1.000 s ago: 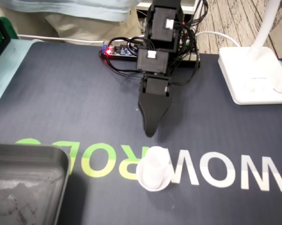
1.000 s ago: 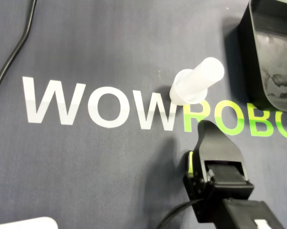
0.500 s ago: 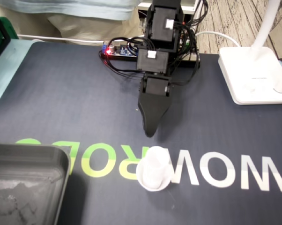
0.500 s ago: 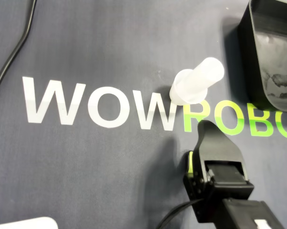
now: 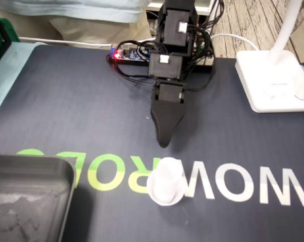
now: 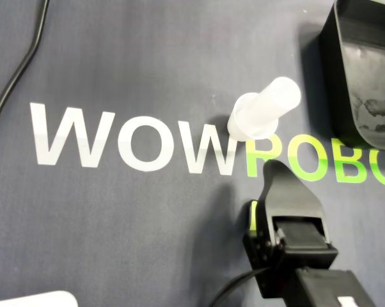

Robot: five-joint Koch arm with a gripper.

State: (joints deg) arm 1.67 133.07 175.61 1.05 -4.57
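Gripper near cup, not touching; nothing held, opening hidden, cannot tell. Your risk: narrow jaws nudge cup, topple it.

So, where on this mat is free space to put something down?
Free in the fixed view: the wide dark patch left of the arm, above the tray; also the strip between arm and lamp base. Crowded: around the cup, just before the jaws.
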